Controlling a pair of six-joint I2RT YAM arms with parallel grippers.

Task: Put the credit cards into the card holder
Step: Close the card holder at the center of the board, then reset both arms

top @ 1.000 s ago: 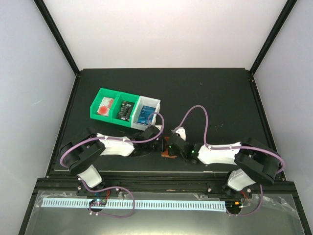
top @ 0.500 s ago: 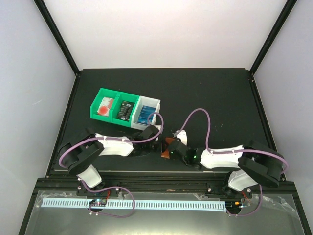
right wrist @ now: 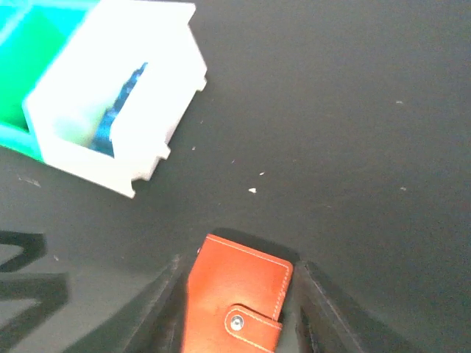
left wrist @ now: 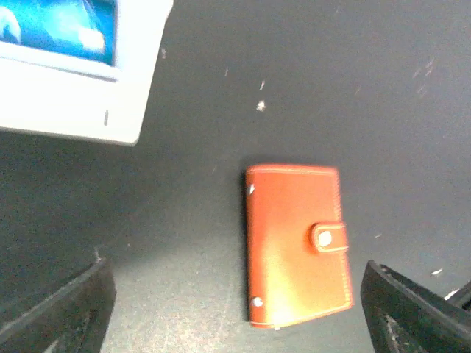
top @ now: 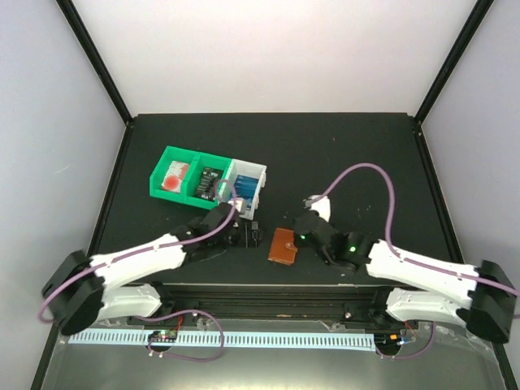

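Observation:
The card holder (top: pixel 283 246) is a closed brown wallet with its snap tab fastened, lying flat on the black table. My left gripper (top: pixel 249 234) is open just to its left; in the left wrist view the card holder (left wrist: pixel 296 245) lies between the spread fingers (left wrist: pixel 73 309), nearer the right one. My right gripper (right wrist: pixel 240 298) is open, one finger on each side of the card holder (right wrist: pixel 235 294). The credit cards sit in the bins: a red and white one (top: pixel 172 176), a black one (top: pixel 209 183) and a blue one (top: pixel 241 188).
Two green bins (top: pixel 185 162) and a white bin (top: pixel 253 171) stand in a row behind the left gripper. The white bin (right wrist: pixel 118 81) with the blue card shows in both wrist views. The table's near edge runs just in front of the card holder.
Both grippers have opened. The card holder, earlier on the table between them, still lies there. Both arms have swung outward and lifted their grippers.

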